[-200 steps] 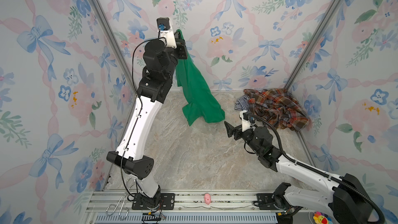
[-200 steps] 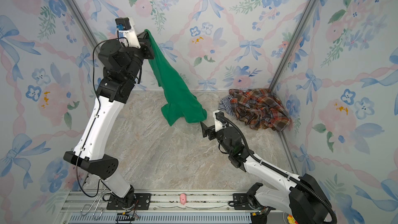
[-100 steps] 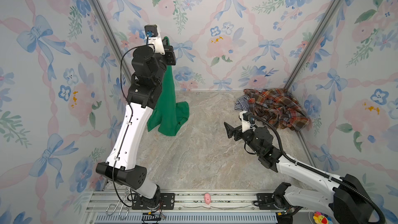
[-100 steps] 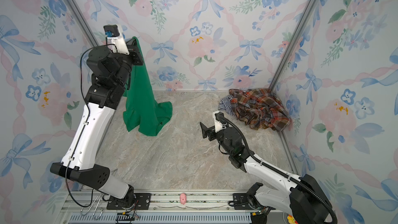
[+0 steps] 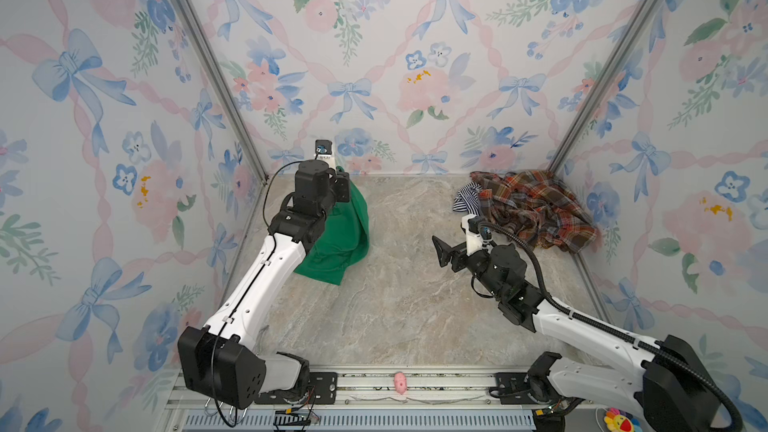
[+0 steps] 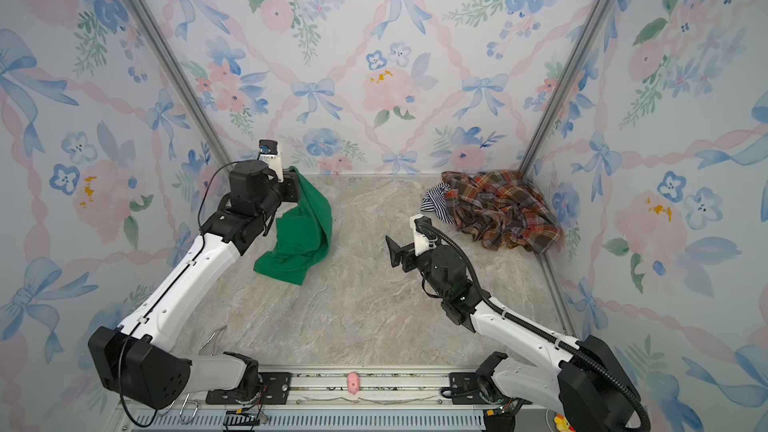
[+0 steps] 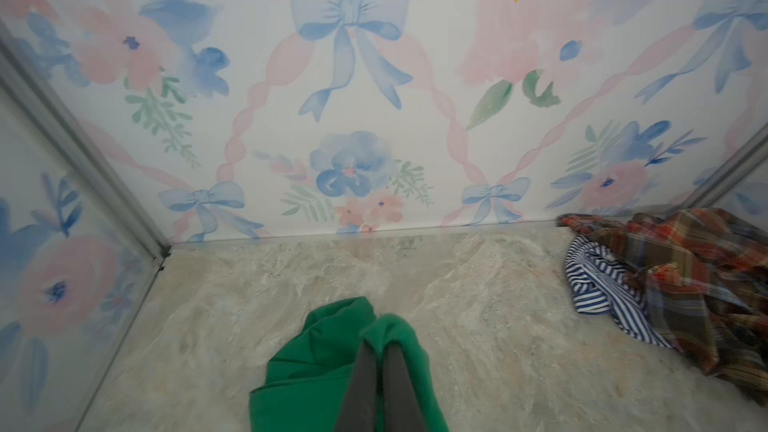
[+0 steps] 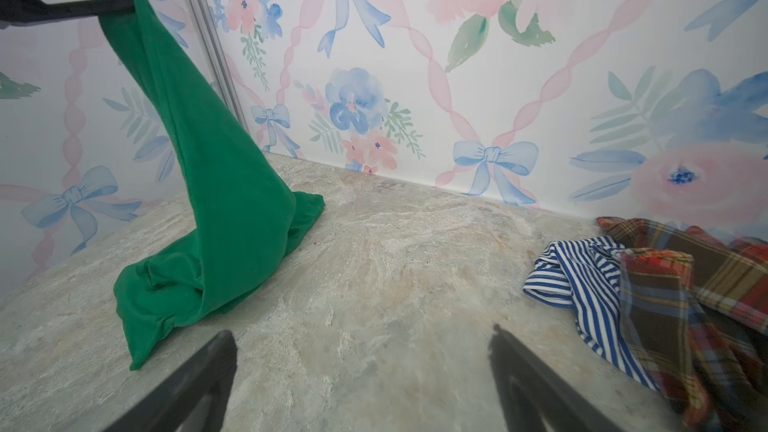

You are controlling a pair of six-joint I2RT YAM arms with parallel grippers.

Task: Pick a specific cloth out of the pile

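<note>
Target cloth: the plain bright green soft fabric cloth [image 6: 305,226] sits left of centre in both top views, its top corner held up, its lower folds resting on the marbled stone-look worktop [image 6: 353,305].
Left tool: the left tool [image 7: 376,361] is clamped on a bunched top edge of the green cloth; the wrist view shows the two dark fingers [image 7: 361,384] pressed together over the fabric.
Right tool: the right tool [image 8: 361,347] stands wide apart and empty, low in its wrist frame, above bare worktop.
Pile: the heap of garments [image 5: 528,209] lies in the upper right corner of the worktop, well apart from the green cloth.
Handling: judged light, limp and drapey; it sags from one pinch point, so a bunched fold or hem is the surest hold.
Count: one green cloth, one orange-brown plaid shirt [image 5: 540,214], one navy-and-white striped cloth [image 5: 465,197], two tools.
</note>
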